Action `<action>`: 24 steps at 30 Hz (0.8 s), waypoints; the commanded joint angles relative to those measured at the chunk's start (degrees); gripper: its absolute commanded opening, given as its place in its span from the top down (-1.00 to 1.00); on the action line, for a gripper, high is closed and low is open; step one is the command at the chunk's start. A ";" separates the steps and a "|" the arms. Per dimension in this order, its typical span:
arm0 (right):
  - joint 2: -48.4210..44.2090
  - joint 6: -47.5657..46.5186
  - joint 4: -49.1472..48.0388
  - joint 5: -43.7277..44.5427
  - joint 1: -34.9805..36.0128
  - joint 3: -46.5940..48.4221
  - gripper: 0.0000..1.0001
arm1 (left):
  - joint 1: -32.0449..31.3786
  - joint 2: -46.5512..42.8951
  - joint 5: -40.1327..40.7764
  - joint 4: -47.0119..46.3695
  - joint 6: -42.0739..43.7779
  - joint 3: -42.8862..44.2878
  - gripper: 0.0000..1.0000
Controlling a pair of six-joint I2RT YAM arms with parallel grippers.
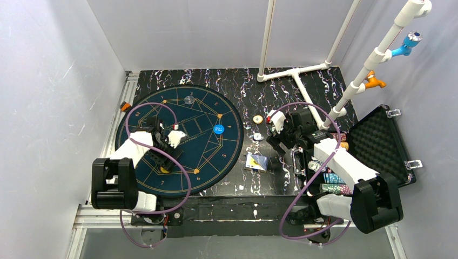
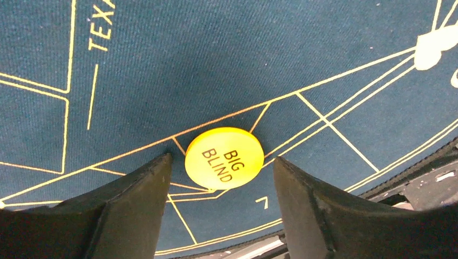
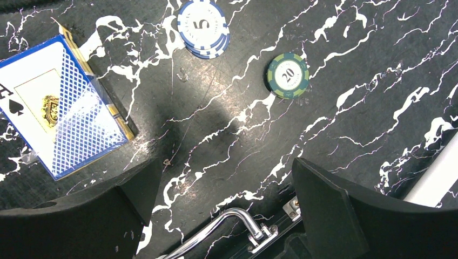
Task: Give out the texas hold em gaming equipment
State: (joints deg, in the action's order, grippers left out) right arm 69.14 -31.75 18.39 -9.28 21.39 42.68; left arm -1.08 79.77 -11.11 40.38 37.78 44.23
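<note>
The left gripper [image 2: 221,157] holds its jaws partly apart, straddling without touching the yellow button disc [image 2: 224,159], which lies flat on the dark-blue mat [image 2: 216,65] and reads "BIG BLIND". The mat shows "TEXA", cut off at the frame edge, and a "7". The right gripper [image 3: 226,162] gapes wide, holding nothing, above the marbled table [image 3: 351,108]. There a chip stack [image 3: 203,24] reads "5", a green chip [image 3: 288,74] "20", and the card deck [image 3: 59,108], partly cut off, shows a spade. The blue disc [image 1: 219,129] on the mat has writing too small to read
</note>
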 commanded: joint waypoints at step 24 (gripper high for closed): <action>10.31 0.22 4.43 2.21 0.32 15.46 -1.00 | 0.20 -10.67 -16.47 -4.20 -21.00 13.69 -0.97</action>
State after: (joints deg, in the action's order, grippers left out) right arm 73.93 -32.86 23.83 -13.43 21.50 50.70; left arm -1.08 73.76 -22.04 41.76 25.56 56.99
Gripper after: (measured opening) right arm 0.997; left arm 0.983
